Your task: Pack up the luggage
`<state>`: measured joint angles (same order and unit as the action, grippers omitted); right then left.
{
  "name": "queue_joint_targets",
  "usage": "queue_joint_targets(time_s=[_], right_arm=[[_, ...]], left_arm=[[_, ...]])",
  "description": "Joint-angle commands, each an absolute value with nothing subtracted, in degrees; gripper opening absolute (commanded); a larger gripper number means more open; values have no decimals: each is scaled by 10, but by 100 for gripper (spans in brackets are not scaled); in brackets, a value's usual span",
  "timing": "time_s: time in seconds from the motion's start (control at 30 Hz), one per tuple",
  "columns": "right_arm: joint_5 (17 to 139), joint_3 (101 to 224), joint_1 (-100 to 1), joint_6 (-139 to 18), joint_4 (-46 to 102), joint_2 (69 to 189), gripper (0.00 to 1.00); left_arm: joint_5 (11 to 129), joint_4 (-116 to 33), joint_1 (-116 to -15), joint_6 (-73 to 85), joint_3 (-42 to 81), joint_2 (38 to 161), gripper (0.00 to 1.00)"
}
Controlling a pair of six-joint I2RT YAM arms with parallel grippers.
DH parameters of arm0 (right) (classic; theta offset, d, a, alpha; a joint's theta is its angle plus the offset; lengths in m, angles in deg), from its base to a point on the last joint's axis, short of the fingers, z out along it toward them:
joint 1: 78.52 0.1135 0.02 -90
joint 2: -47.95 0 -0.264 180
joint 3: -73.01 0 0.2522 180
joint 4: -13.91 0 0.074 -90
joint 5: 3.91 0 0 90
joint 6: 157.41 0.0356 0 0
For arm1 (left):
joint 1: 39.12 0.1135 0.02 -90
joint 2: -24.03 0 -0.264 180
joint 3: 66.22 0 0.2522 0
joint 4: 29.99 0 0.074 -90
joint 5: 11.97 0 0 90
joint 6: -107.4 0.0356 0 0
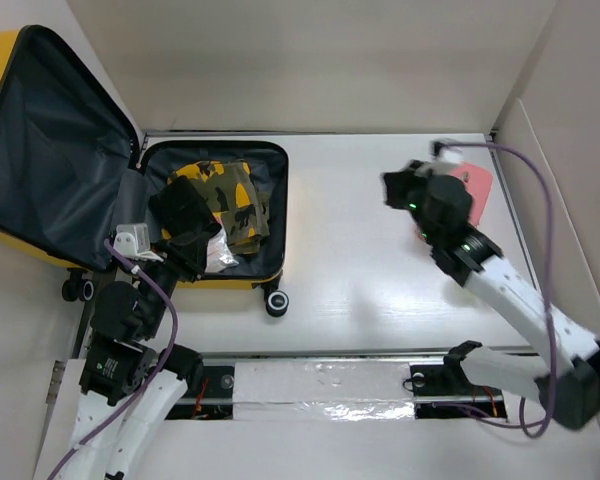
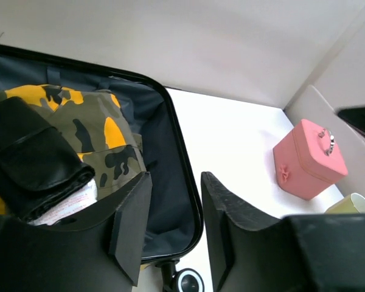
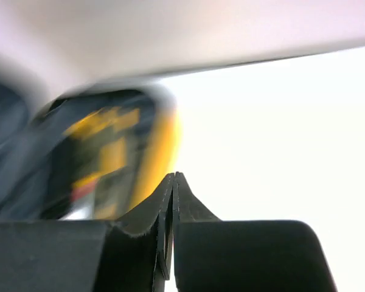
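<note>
The luggage (image 1: 232, 283), a yellow suitcase, lies open at the table's left with its grey-lined lid (image 1: 50, 160) leaning back. In its base lie a camouflage garment (image 1: 232, 195) (image 2: 91, 131), a black pouch (image 1: 185, 215) (image 2: 30, 158) and a white packet (image 2: 67, 205). My left gripper (image 1: 185, 260) (image 2: 176, 176) hovers over the near side of the base, open, with nothing between its fingers; the black rim (image 2: 184, 164) shows below the gap. My right gripper (image 1: 395, 188) (image 3: 174, 175) is shut and empty, raised over the table's right half and pointing toward the blurred suitcase (image 3: 161, 146).
A pink box-shaped case (image 1: 477, 188) (image 2: 309, 159) stands at the back right near the wall, behind the right gripper. A pale cup (image 2: 353, 204) sits beside it. A suitcase wheel (image 1: 277, 302) (image 2: 188, 283) juts toward the table's near edge. Beige walls enclose the table.
</note>
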<state>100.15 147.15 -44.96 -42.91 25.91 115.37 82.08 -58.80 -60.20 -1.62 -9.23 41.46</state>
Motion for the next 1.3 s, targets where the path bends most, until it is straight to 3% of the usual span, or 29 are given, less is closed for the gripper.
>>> queue_joint_targets(time_s=[0.0,0.1,0.17,0.2,0.23,0.27,0.33,0.53,0.87,1.0,1.03,1.1,1.13,1.2,1.27], right_arm=[[1202,1360,-517,-403,338,1044,1],[1246,1261,-639,-383,365,923,0],[1213,1235,-737,-369,400,866,10],[1198,1216,-765,-368,406,854,17],[1190,1207,-789,-367,416,845,38],[1189,1201,-832,-361,428,839,49],[1195,1193,-872,-356,465,836,61],[1110,1164,-973,-417,414,864,63],[990,1205,-1010,-452,371,1086,66],[968,1216,-1010,-454,367,1108,60],[965,1212,-1016,-456,353,1111,46],[951,1217,-1024,-459,360,1121,36],[947,1219,-1030,-460,365,1125,16],[944,1221,-1030,-462,377,1119,3],[944,1207,-1030,-463,383,1096,0]], left_arm=[[805,-554,-609,-20,-91,404,34],[802,-552,-621,-19,-91,398,31],[806,-553,-628,-18,-90,399,31],[807,-553,-635,-18,-90,399,31],[808,-553,-642,-18,-90,397,31],[809,-554,-643,-18,-90,394,32],[814,-554,-657,-18,-90,386,32],[825,-557,-676,-20,-89,368,33],[829,-561,-693,-22,-90,346,34],[836,-564,-693,-22,-88,342,34],[837,-565,-693,-23,-88,341,35],[837,-564,-693,-22,-88,340,35],[839,-565,-693,-22,-88,341,35],[841,-567,-698,-21,-87,341,35],[841,-567,-698,-22,-88,342,35]])
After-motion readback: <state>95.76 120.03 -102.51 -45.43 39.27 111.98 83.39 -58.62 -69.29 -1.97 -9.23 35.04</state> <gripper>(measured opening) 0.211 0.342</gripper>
